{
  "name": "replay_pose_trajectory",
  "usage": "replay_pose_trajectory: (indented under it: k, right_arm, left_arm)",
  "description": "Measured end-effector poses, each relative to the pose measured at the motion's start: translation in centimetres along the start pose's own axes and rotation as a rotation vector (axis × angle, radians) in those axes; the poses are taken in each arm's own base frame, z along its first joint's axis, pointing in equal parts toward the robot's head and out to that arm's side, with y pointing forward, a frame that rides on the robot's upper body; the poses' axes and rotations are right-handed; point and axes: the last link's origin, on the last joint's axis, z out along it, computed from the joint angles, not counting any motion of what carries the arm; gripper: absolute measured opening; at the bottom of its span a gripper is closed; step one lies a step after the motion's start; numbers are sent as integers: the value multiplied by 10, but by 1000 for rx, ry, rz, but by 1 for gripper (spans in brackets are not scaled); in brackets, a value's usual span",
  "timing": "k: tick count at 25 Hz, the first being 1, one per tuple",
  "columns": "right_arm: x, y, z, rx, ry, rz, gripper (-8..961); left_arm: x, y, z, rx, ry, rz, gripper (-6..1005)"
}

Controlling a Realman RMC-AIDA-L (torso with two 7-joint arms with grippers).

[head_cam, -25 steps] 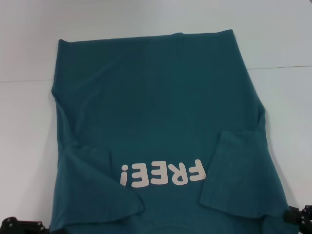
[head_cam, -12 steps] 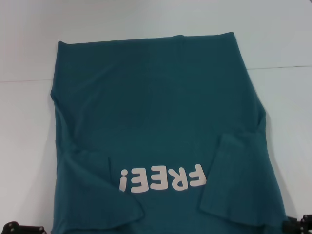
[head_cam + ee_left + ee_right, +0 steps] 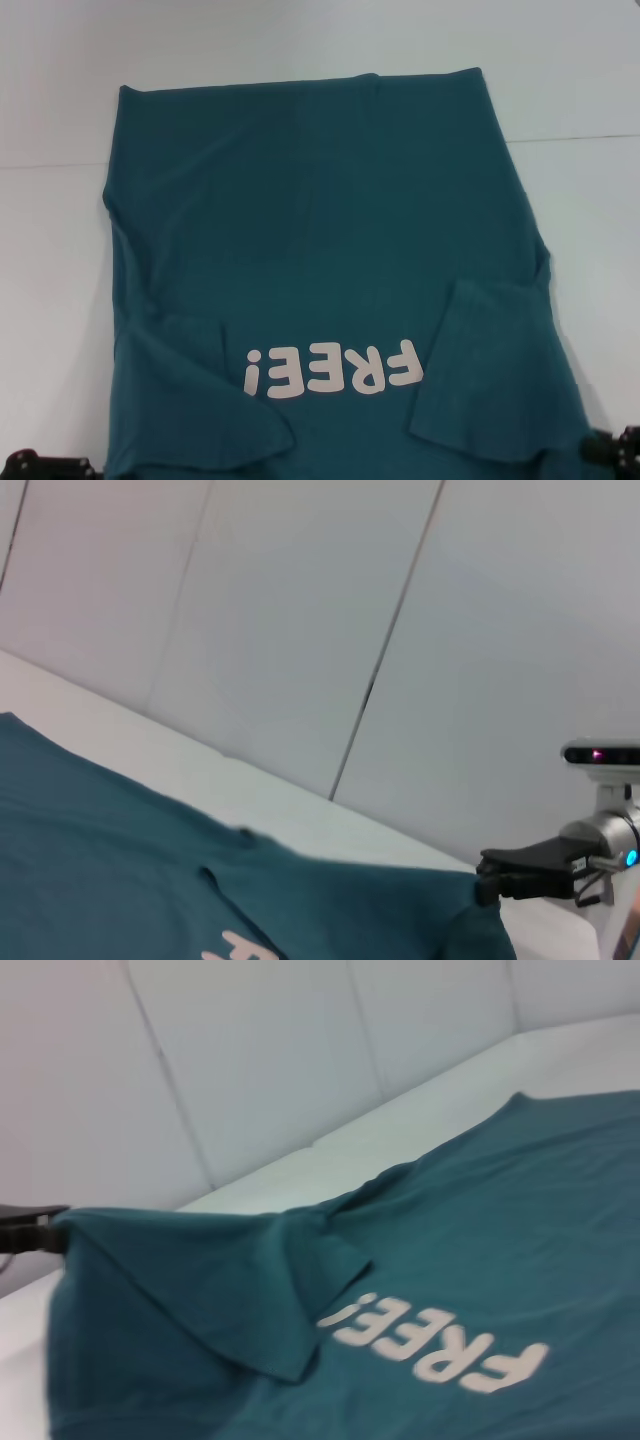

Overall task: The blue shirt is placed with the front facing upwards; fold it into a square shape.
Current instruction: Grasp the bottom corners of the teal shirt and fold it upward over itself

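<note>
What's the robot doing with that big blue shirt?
It is folding the blue shirt, which lies face up on the white table with its FREE! lettering showing. Both sleeves are already folded in over the front. The left gripper and the right gripper are at the shirt's near corners, closest to the robot. In the wrist views each seems to hold a shoulder corner, lifted a little, probably ready for the next fold.

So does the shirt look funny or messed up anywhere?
A bit. The blue shirt has both sleeves folded in over its front, and the right sleeve flap looks bigger than the left flap. The FREE! lettering reads upside down from the head view. No tears or stains show.
</note>
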Motion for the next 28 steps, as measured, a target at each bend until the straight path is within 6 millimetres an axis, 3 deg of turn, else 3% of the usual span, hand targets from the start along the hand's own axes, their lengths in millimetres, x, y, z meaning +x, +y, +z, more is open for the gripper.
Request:
replay_pose_trajectory:
  k: [15,28]
  right_arm:
    - [-8,-25,-1,163,-76,27,27]
    - [-21,-43,8,238,-129,16,28]
  left_arm:
    - [9,-16,-6,157,145,-2,40]
    - [12,-36,17,202,166,-18,40]
